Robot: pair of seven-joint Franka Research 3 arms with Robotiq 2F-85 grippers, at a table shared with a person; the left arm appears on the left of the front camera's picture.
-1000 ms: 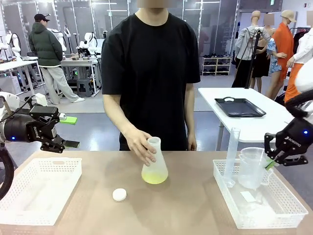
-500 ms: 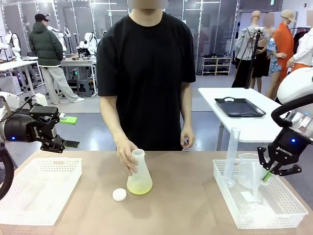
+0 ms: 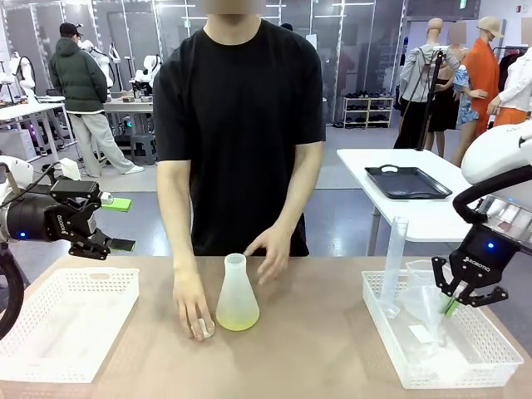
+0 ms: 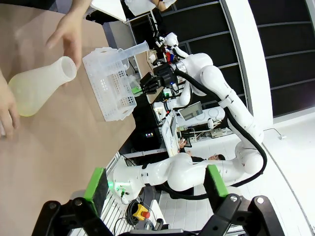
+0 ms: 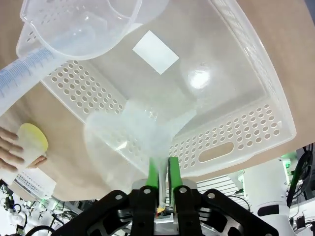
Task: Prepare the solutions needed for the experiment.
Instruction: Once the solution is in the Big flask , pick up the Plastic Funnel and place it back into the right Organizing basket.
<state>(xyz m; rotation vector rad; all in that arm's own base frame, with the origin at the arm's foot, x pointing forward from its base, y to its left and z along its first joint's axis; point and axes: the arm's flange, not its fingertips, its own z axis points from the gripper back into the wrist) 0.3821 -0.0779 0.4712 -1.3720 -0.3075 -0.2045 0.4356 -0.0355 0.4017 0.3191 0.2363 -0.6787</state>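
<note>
I'm looking across a tan table (image 3: 332, 332) in an open lab; far right stands a white side table (image 3: 453, 214) with a black tray (image 3: 407, 181). I count two perforated baskets, left basket (image 3: 66, 287) and right basket (image 3: 490, 353). One frosted flask (image 3: 237, 287) stands mid-table, the solutions (image 3: 238, 317) a shallow yellow layer inside. One cylinder (image 3: 395, 266) and one beaker (image 5: 78, 24) sit in the right basket. The person's left-side hand (image 3: 193, 303) and far hand (image 3: 270, 251) flank the flask. My left gripper (image 3: 116, 224) is spread wide; my right gripper (image 5: 163, 164) pinches one clear funnel (image 5: 142, 128) by its rim.
</note>
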